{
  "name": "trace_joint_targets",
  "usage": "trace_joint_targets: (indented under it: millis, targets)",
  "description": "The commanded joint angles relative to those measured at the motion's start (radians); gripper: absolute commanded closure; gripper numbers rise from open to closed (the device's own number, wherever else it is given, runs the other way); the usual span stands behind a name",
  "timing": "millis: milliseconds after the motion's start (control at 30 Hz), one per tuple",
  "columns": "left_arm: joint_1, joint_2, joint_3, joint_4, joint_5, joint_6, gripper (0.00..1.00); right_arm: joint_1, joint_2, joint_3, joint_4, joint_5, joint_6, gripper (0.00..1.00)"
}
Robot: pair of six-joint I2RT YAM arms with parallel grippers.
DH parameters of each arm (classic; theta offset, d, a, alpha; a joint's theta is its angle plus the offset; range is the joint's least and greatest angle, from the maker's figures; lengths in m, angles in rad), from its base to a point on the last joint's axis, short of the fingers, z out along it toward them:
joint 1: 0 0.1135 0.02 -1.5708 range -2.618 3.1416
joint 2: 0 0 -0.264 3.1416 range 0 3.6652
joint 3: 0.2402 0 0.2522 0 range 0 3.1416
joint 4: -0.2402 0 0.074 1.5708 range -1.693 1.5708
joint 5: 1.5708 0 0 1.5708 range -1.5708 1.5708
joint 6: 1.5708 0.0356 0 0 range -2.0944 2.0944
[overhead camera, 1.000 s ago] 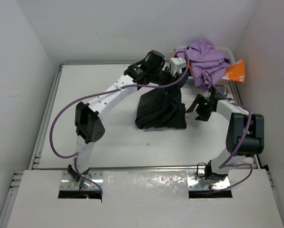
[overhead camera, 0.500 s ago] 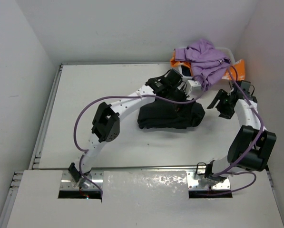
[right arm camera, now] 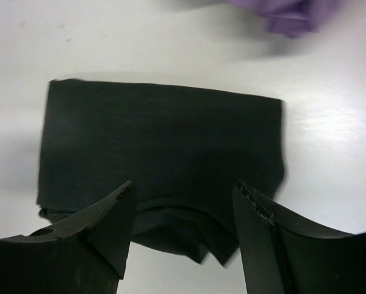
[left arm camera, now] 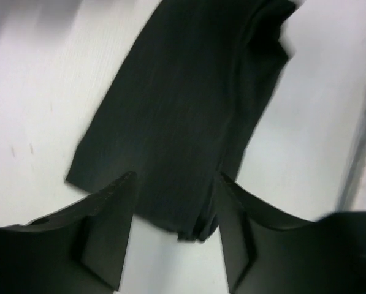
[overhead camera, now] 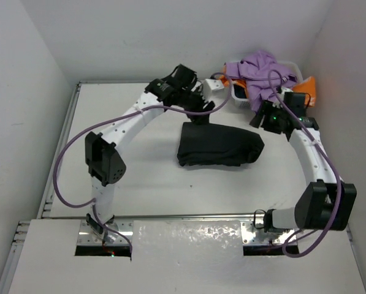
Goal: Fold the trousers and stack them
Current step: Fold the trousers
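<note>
The black trousers (overhead camera: 219, 146) lie folded in a flat rectangle in the middle of the table. My left gripper (overhead camera: 200, 113) hovers just behind their far left corner. It is open, and in the left wrist view the trousers (left arm camera: 183, 110) lie beyond the empty left gripper (left arm camera: 176, 184). My right gripper (overhead camera: 263, 117) hangs over the trousers' far right end, also open. In the right wrist view the trousers (right arm camera: 164, 147) spread under the right gripper (right arm camera: 184, 191), with nothing between its fingers.
A purple garment (overhead camera: 263, 75) is heaped on a white bin (overhead camera: 238, 93) at the back right, with an orange cloth (overhead camera: 306, 87) beside it. The purple garment (right arm camera: 290, 13) shows at the top of the right wrist view. Walls close in the table on three sides.
The left gripper let go of the trousers, which dropped from a lifted bunch into a flat fold, and pulled back to the far left. The right gripper rose above the trousers' right end.
</note>
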Motion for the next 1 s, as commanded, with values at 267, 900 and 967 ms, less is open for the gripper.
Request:
trace_joint_targets:
  millis: [267, 900, 967]
  targets:
    - [0.056, -0.073, -0.504, 0.295, -0.213, -0.070, 0.40, 0.107, 0.161, -0.094, 0.065, -0.081, 0.020, 0.69]
    - [0.068, -0.101, -0.836, 0.383, -0.310, -0.107, 0.49, -0.059, -0.020, -0.582, 0.191, 0.217, 0.053, 1.00]
    - [0.070, -0.112, -0.836, 0.374, -0.310, -0.100, 0.48, -0.076, -0.044, -0.576, 0.184, 0.232, 0.038, 1.00]
